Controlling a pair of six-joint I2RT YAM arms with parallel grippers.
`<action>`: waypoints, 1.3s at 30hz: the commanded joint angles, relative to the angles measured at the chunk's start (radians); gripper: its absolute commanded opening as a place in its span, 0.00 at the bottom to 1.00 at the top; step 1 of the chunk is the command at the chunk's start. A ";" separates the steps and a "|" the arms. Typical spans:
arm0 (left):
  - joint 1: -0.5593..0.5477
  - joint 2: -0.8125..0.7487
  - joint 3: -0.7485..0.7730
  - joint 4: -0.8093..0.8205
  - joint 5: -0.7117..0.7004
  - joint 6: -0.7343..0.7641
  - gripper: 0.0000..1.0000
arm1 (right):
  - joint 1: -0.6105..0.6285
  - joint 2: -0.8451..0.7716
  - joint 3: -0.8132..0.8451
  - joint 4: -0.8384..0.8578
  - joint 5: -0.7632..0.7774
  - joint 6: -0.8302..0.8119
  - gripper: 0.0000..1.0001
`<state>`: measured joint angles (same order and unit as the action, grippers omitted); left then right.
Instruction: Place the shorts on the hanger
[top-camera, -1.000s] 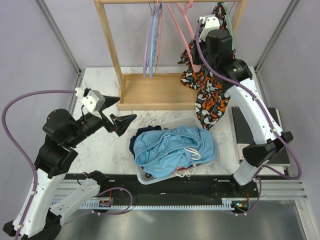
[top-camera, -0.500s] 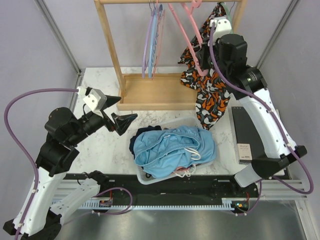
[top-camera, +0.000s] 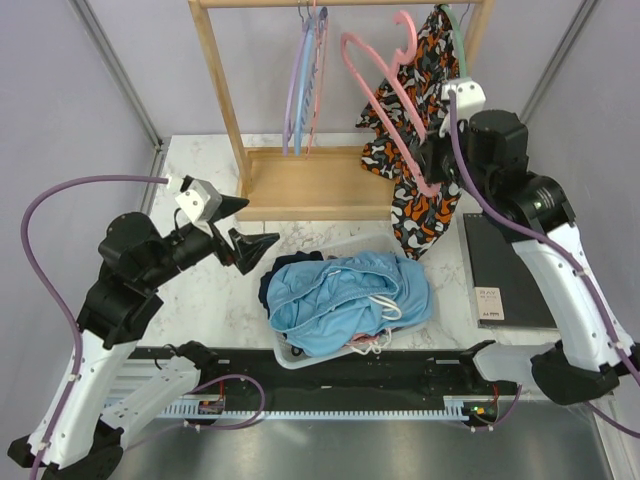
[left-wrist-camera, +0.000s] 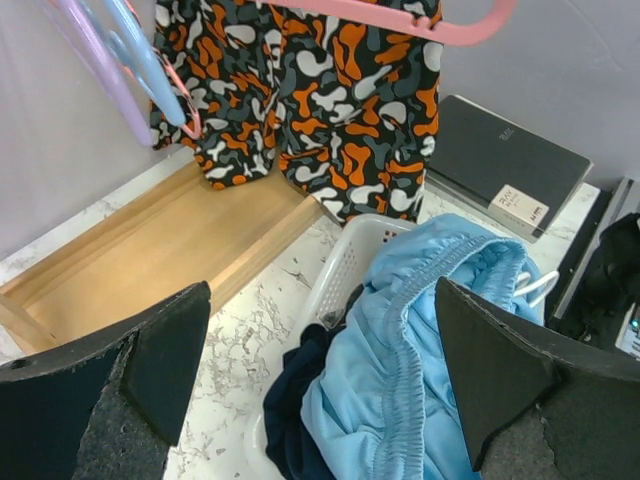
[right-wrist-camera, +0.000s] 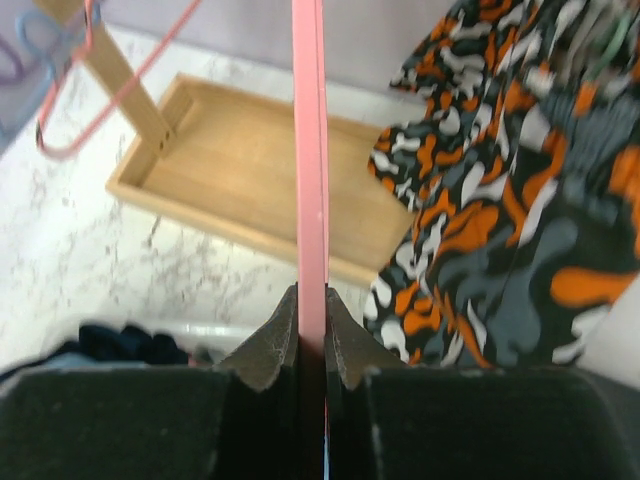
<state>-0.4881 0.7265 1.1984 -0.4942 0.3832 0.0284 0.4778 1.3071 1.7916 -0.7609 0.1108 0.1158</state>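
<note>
The right gripper (right-wrist-camera: 312, 318) was squeezed tight on the pink hanger (top-camera: 383, 85), holding it up in front of the orange, black and white cloth (top-camera: 418, 205). The left gripper (top-camera: 258, 222) had its fingers wide apart, holding nothing, near the white basket (left-wrist-camera: 345, 262). The blue shorts (top-camera: 345, 300) lay piled in that basket.

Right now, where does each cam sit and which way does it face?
Top external: above, behind the bases, looking down on the table; both arms show.
Left wrist: on the left arm, faces across the shorts toward the patterned garment; left gripper open.
Right wrist: on the right arm, looks along the hanger to the rack base; right gripper shut on it.
Shared: all three show hanger and patterned garment.
</note>
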 joint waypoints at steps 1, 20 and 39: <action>0.006 -0.012 -0.040 -0.050 0.063 0.019 1.00 | -0.001 -0.143 -0.090 -0.110 -0.109 -0.042 0.00; 0.005 -0.266 -0.258 -0.138 0.227 0.234 0.94 | -0.002 -0.586 -0.307 -0.544 -0.641 -0.630 0.00; 0.003 -0.110 -0.295 -0.089 0.299 0.662 0.64 | -0.001 -0.471 -0.271 -0.680 -0.832 -1.142 0.00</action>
<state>-0.4873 0.5312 0.8772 -0.6216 0.6579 0.6281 0.4774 0.8337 1.4948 -1.3632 -0.6407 -0.9249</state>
